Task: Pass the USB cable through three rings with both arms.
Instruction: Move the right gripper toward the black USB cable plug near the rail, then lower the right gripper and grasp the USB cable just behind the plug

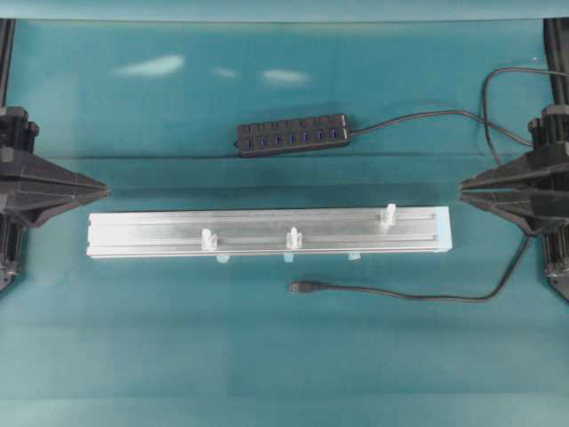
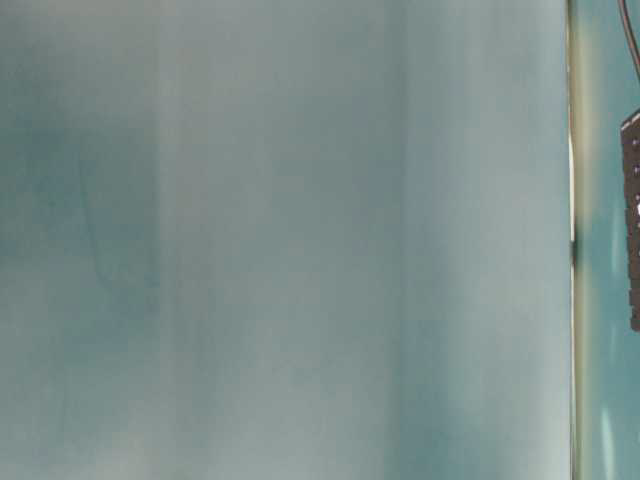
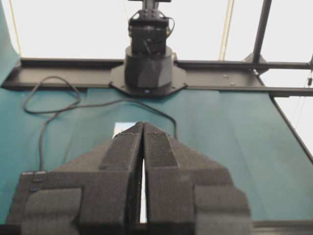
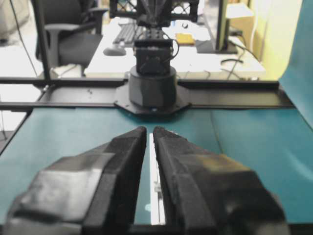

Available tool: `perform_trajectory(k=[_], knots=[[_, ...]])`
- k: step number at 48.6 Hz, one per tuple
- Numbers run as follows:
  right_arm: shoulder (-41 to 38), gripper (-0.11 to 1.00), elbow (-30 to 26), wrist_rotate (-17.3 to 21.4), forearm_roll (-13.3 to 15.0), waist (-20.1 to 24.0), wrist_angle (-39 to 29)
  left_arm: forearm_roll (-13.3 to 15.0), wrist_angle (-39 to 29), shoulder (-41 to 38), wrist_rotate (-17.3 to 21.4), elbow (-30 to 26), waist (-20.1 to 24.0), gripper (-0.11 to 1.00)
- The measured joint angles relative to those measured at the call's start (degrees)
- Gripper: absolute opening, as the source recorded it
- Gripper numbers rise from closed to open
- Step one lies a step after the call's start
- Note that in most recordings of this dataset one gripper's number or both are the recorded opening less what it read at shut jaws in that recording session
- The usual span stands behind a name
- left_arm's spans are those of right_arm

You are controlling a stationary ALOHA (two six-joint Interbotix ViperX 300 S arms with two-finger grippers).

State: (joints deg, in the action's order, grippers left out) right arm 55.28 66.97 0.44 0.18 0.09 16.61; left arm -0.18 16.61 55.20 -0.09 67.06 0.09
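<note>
in the overhead view, nearest the lower edge, the usb cable (image 1: 404, 294) lies loose on the teal table cover (image 1: 267, 374). its plug (image 1: 300, 287) rests just below the middle of the rail, and the cord runs right, then curves up to the right arm.

above it, the long silver rail (image 1: 267, 233) lies across the centre of the frame. the three rings stand up from it: one left of centre (image 1: 209, 238), one at centre (image 1: 292, 237), one toward the right end (image 1: 388, 213). nothing passes through them.

level with the rail's upper edge, the left gripper (image 1: 105, 189) points in from the left edge, its jaws pressed together and empty. the right gripper (image 1: 462, 187) points in from the right edge, its tips drawn close with a thin gap, also empty; both are apart from the rail.

farther up, a black multi-port hub (image 1: 292, 135) lies above centre, with its own cord trailing right.
</note>
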Motion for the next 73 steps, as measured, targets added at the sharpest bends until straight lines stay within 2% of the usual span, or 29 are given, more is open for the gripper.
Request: perform_trajectory(k=[3, 10, 23, 41, 49, 56, 60, 65, 69, 73], knots=[[-0.2, 0.01, 0.0, 0.1, -0.1, -0.2, 0.0, -0.1, -0.9, -0.9, -0.6, -1.0, 0.0, 0.02], [-1.9, -0.09, -1.0, 1.3, -0.6, -0.4, -2.5, -0.2, -4.2, -4.0, -1.3, -3.9, 0.0, 0.02], [-7.6, -0.1, -6.2, 4.8, -0.7, -0.4, -12.4, -0.3, -11.3, -6.6, -1.4, -8.2, -1.0, 0.02], [-21.9, -0.1, -15.2, 5.3, -0.8, 1.8, -25.4, -0.4, -16.3, -6.9, -1.4, -9.1, -1.0, 0.02], [-29.4, -0.09, -19.9, 7.8, -0.8, 2.6, -30.5, -0.3, -16.3, -6.9, -1.4, -9.1, -1.1, 0.02], [-35.1, -0.06, -24.3, 10.1, -0.8, 2.8, -38.5, -0.4, -16.5, -6.9, -1.4, -9.1, -1.1, 0.02], [-38.1, -0.01, -26.9, 10.2, -0.8, 2.8, -42.7, -0.3, -16.6, -6.9, -1.4, -9.1, -1.0, 0.02], [-41.8, 0.14, -30.1, 10.2, -0.7, 2.9, -45.9, -0.3, -16.6, -6.8, -1.4, -9.1, -1.1, 0.02], [-44.4, 0.34, -32.0, 10.2, -0.6, 3.1, -47.3, -0.4, -16.7, -6.8, -1.4, -9.2, -1.1, 0.02], [-46.9, 0.6, -33.3, 10.2, -0.5, 3.3, -48.3, -0.4, -16.6, -6.7, -1.4, -9.3, -1.0, 0.02]])
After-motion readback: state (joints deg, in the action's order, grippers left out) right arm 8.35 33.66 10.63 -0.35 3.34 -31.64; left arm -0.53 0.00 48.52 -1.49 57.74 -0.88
